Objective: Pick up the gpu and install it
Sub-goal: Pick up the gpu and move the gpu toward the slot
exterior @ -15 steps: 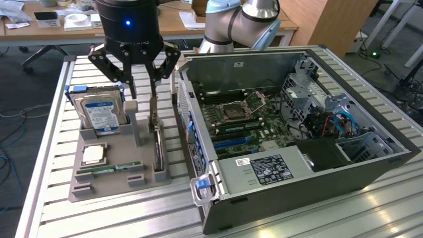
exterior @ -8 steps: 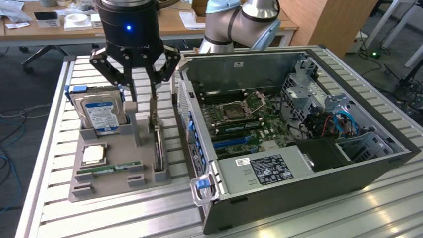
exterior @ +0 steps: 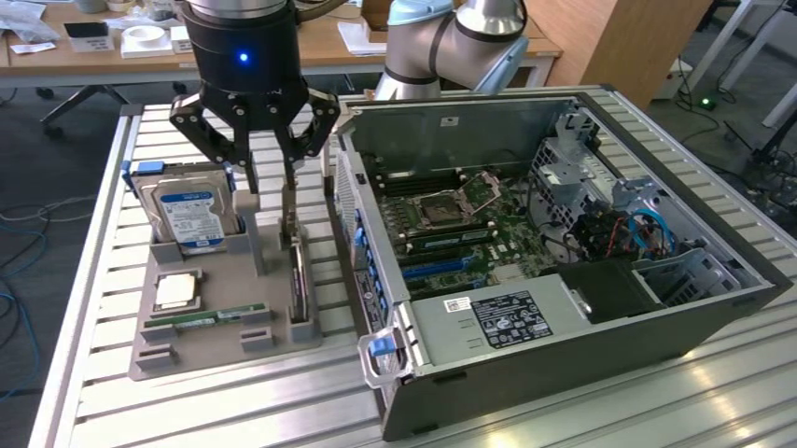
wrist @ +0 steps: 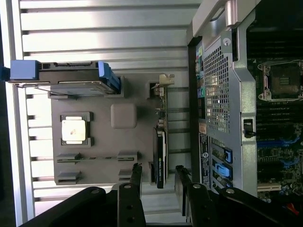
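Gpu [wrist: 161, 156], a single card, stands on edge in the gray tray [exterior: 212, 350] beside one hard drive [exterior: 189, 217] and one open computer case [exterior: 598, 364]. The gripper's [wrist: 157, 168] spread fingers straddle the card, which is seen only edge-on.

I'm watching a slatted metal table [exterior: 88, 308] that is carrying two things directly. An open case [exterior: 598, 364] is lying on its side on the slats. A grey tray [exterior: 212, 341] is sitting just beside the case, on the exterior view's left of it. Bare slats are showing around both.
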Robot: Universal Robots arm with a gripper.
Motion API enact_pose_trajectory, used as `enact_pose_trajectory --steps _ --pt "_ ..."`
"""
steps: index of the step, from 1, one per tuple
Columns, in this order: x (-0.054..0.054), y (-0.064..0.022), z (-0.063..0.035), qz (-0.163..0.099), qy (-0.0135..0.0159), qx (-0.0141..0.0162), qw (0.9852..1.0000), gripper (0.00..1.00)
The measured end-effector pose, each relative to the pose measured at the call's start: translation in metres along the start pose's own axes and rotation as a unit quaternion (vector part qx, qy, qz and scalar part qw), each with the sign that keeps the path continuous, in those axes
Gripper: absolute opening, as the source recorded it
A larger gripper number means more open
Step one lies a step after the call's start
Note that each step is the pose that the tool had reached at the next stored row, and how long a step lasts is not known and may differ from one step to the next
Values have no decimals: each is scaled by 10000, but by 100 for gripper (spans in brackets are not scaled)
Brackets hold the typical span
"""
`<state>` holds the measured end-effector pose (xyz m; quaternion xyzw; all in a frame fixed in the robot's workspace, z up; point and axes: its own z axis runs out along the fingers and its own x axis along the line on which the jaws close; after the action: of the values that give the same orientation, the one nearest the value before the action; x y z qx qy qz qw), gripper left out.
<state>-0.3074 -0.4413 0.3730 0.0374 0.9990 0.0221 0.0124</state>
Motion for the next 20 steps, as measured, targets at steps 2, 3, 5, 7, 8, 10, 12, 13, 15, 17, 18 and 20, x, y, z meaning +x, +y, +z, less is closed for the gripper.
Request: enact_pose_trajectory --steps 2,3,5,7,8,10,12,13,15,17,18,20 --pt "0 0 4 0 -1 -1 10000 42" --pt "0 0 10 0 -2 -1 10000 42" --pt "0 -1 21 0 0 0 10000 42" --pt "1 -1 33 0 -1 0 10000 42" --pt "1 -1 39 0 -1 -1 10000 42" --pt "1 -2 49 0 0 0 10000 42" --pt "1 -2 52 0 0 0 10000 42" --pt "1 -2 52 0 0 0 10000 42" --pt "1 -2 53 0 0 0 10000 42" --pt "1 -2 54 0 0 0 10000 42" --pt "1 -2 55 0 -1 0 10000 42" --pt "1 -2 62 0 -2 -2 10000 42"
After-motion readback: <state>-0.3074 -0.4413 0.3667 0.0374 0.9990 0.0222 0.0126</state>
